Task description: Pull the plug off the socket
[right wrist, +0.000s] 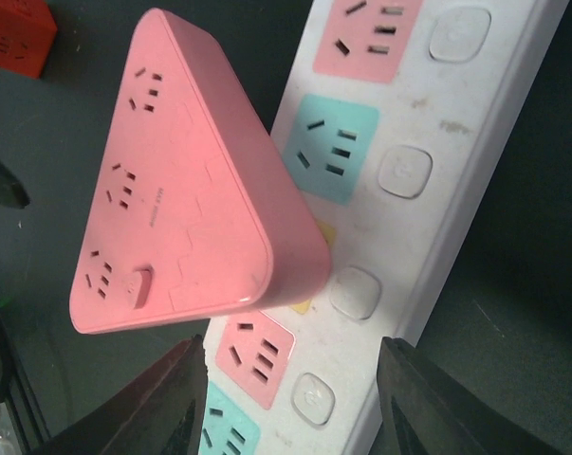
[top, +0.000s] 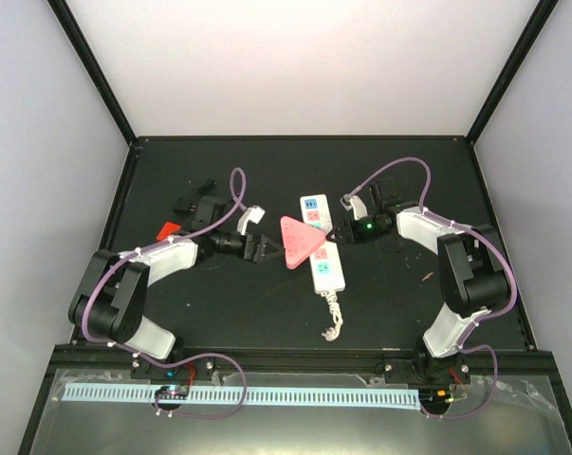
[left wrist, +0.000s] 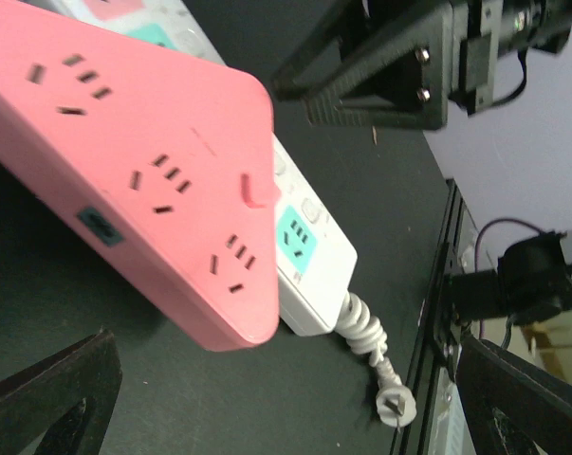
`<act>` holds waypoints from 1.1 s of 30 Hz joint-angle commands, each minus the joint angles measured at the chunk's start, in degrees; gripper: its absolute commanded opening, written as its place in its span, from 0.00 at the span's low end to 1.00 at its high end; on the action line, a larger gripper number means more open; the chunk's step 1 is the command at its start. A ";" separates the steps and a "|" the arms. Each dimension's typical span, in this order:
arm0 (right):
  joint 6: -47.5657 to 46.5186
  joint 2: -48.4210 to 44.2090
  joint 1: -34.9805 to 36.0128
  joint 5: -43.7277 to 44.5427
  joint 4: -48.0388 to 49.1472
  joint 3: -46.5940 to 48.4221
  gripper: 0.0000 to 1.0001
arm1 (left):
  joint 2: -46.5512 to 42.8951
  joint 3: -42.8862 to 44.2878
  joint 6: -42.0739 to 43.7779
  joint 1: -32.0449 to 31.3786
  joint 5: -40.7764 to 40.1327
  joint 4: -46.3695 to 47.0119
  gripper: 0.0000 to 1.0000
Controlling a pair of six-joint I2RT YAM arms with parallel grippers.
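Plug (top: 300, 242) seated in the socket (top: 325, 270): our left end effector (top: 267, 248) gapes beside it to pull, while our right end effector (top: 335, 232) straddles the socket, likely to brace it, grip unclear.

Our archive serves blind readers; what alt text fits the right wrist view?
A pink triangular plug sits on a long white socket strip, covering part of its row of pink and teal outlets. The right pincer's dark fingers flank the strip at the bottom; a red cube lies top left.

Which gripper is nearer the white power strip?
Right. The right gripper sits at the white power strip's right edge; the left gripper is off its left side, beyond the pink plug.
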 commanded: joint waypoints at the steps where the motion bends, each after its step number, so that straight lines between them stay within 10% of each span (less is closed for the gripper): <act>1: 0.20 1.70 -0.26 0.20 2.65 -0.25 0.52 | 2.72 1.18 -4.16 1.79 2.15 8.03 0.98; 33: 4.38 8.49 -0.22 1.08 6.56 -2.10 0.49 | 25.83 7.62 -16.46 1.84 11.81 17.67 0.66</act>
